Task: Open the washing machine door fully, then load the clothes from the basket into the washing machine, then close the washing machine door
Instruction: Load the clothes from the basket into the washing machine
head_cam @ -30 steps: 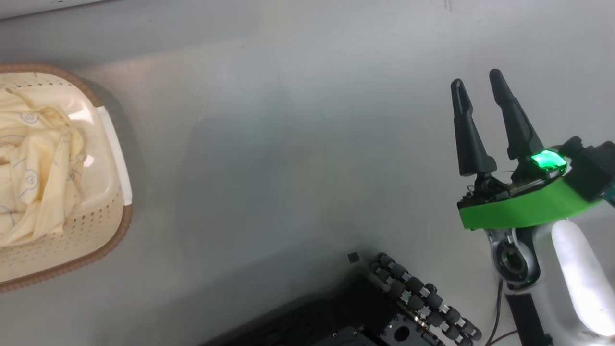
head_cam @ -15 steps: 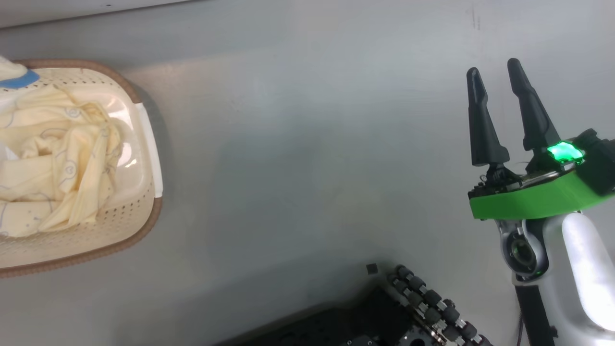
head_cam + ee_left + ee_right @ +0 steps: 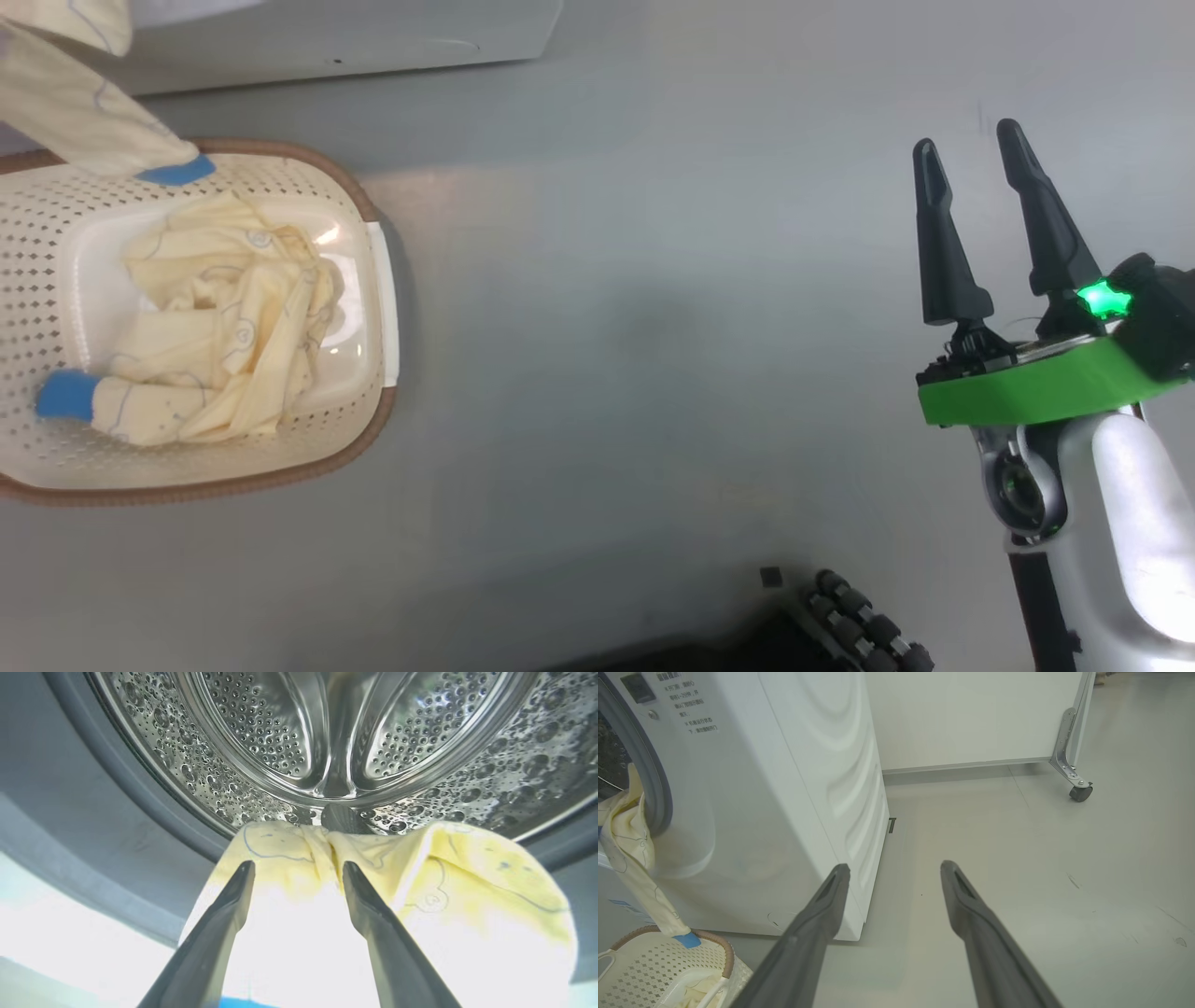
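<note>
My left gripper (image 3: 296, 870) is open at the mouth of the washing machine (image 3: 784, 788). Its fingers are spread above a cream-yellow garment (image 3: 420, 872) that drapes over the grey gasket (image 3: 93, 788) in front of the steel drum (image 3: 327, 742). That garment (image 3: 626, 849) hangs out of the porthole, and its blue cuff (image 3: 686, 940) rests on the rim of the basket (image 3: 56, 252). More of the clothes (image 3: 224, 327) lie bunched on the basket floor. My right gripper (image 3: 971, 149) is open and holds nothing, well to the right over bare floor. The washing machine door is out of view.
The basket stands on the grey floor just in front of the machine's base (image 3: 327, 42). A white panel on a caster (image 3: 1080, 791) stands behind the machine to the right. My own dark base (image 3: 859, 625) shows at the bottom edge.
The head camera has swung, so the whole basket and the machine's base have come into the picture. A garment now hangs from the upper left onto the basket rim. The right gripper stays open.
</note>
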{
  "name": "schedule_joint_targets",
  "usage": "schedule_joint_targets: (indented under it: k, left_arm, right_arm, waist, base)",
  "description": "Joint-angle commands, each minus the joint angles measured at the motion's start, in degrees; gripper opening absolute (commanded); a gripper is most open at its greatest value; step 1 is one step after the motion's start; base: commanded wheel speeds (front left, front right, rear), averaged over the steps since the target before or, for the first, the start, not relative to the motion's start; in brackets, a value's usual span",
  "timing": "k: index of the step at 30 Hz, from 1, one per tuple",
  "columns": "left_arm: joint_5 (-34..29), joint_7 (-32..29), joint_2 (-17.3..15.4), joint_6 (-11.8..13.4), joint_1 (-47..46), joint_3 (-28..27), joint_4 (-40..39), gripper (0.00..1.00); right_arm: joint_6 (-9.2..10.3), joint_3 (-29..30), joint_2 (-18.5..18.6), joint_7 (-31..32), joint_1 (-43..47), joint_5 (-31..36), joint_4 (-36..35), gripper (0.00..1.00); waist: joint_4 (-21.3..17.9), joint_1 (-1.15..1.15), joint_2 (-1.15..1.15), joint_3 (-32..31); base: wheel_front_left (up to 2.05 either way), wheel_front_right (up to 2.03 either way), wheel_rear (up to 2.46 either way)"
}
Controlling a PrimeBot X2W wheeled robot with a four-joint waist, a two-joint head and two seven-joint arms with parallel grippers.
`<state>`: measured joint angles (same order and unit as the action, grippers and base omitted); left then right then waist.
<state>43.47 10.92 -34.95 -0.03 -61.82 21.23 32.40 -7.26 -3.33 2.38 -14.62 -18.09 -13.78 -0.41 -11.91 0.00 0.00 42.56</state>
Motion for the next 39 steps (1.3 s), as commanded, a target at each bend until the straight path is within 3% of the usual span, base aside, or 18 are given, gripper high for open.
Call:
schedule_joint_targets:
  k: [1, 7, 8, 16, 28, 39]
  left_arm:
    - [0.1, 1.0, -2.7, 1.0, 1.7, -1.9, -3.4, 1.0]
    - [-1.2, 3.3, -1.5, 6.8, 15.9, -2.6, -15.5, 1.0]
    - [-2.2, 3.6, -1.1, 8.7, 20.4, -2.6, -19.3, 1.0]
    - [-5.2, 4.0, 1.6, 13.6, 34.3, -3.0, -29.3, 1.0]
    - [-7.3, 4.1, 4.6, 16.2, 44.8, -5.2, -33.1, 1.0]
    - [-8.5, 4.1, 6.0, 15.2, 44.8, -4.5, -31.3, 1.0]
  right_arm:
    - [-0.23, -0.4, 0.5, -0.4, 0.7, 0.6, -1.1, 1.0]
    - [-0.23, -0.1, 0.5, -0.4, 1.2, 2.3, 0.2, 1.0]
    - [-0.23, 0.0, 0.5, -0.4, 1.4, 2.8, 0.6, 1.0]
    - [-0.23, 0.0, 0.5, -0.4, 2.3, 4.7, 2.6, 1.0]
    - [-0.23, 0.3, 0.5, -0.4, 5.2, 5.1, 3.5, 1.0]
    - [-0.23, 0.2, 0.5, -0.3, 6.2, 5.4, 3.2, 1.0]
  waist:
    - [1.5, 0.0, 0.0, -1.8]
    - [3.6, 0.0, 0.0, -5.7]
    - [4.4, 0.0, 0.0, -7.0]
    - [6.1, 0.0, 0.0, -12.1]
    - [7.1, 0.0, 0.0, -16.3]
    - [7.3, 0.0, 0.0, -17.3]
  base:
    - [0.0, 0.0, 0.0]
    - [0.0, 0.0, 0.0]
    - [0.0, 0.0, 0.0]
    - [0.0, 0.0, 0.0]
    - [0.0, 0.0, 0.0]
    - [0.0, 0.0, 0.0]
